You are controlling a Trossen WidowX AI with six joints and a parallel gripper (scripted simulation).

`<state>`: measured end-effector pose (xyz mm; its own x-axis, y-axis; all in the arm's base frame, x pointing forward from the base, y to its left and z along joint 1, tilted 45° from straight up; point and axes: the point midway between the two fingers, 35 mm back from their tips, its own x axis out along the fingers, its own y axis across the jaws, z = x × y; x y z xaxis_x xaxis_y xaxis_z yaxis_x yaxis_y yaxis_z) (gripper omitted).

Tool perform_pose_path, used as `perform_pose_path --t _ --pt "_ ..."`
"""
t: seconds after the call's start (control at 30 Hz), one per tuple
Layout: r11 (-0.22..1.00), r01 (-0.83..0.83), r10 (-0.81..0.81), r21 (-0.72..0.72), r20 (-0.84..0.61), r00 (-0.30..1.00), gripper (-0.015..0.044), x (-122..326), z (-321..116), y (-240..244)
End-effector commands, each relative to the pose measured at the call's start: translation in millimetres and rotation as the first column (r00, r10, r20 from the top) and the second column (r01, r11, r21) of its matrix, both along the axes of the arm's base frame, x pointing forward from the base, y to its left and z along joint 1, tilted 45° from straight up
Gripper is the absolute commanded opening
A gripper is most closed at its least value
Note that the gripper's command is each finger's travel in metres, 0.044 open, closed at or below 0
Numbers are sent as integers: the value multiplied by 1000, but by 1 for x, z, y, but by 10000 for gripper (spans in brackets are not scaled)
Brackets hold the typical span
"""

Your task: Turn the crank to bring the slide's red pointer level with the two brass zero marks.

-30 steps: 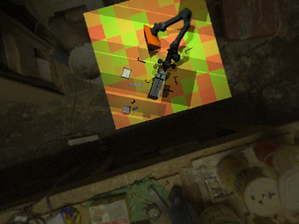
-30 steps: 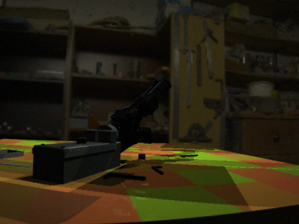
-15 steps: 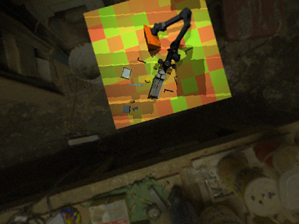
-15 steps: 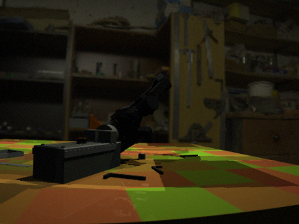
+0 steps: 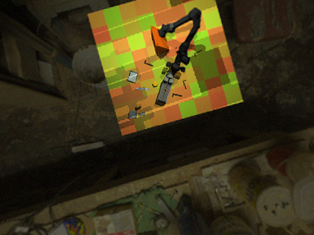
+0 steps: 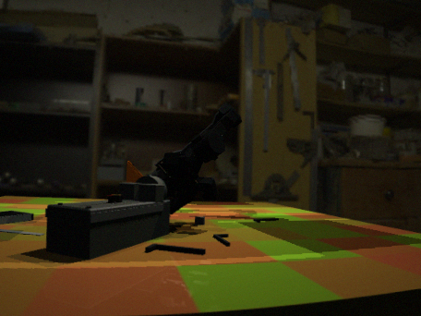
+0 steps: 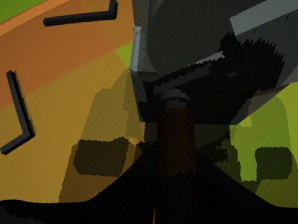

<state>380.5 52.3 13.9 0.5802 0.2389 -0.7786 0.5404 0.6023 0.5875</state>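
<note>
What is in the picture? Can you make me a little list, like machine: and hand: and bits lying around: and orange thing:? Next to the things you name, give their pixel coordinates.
machine: long gray box (image 5: pixel 164 96) (image 6: pixel 125 226), small red part on top (image 5: pixel 165 90)
end effector: the end effector (image 7: pixel 169 148) is shut on the brown crank handle (image 7: pixel 176 135)
bits lying around: black L-shaped pieces (image 5: pixel 177 94) (image 6: pixel 177 249) (image 7: pixel 22 110), beside the machine
orange thing: an orange block (image 5: pixel 158 42) near the arm (image 5: pixel 193 32) (image 6: pixel 203 143)
table: colorful checks (image 5: pixel 218 99) (image 6: pixel 249 282)
pointer level with marks: cannot tell, too small
</note>
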Motion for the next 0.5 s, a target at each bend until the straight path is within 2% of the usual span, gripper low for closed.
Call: perform_pose_path --t 0.0,0.47 --pt "1000 0 0 2 21 1000 0 3 9 -1" --pt "1000 0 0 2 21 1000 0 4 15 -6"
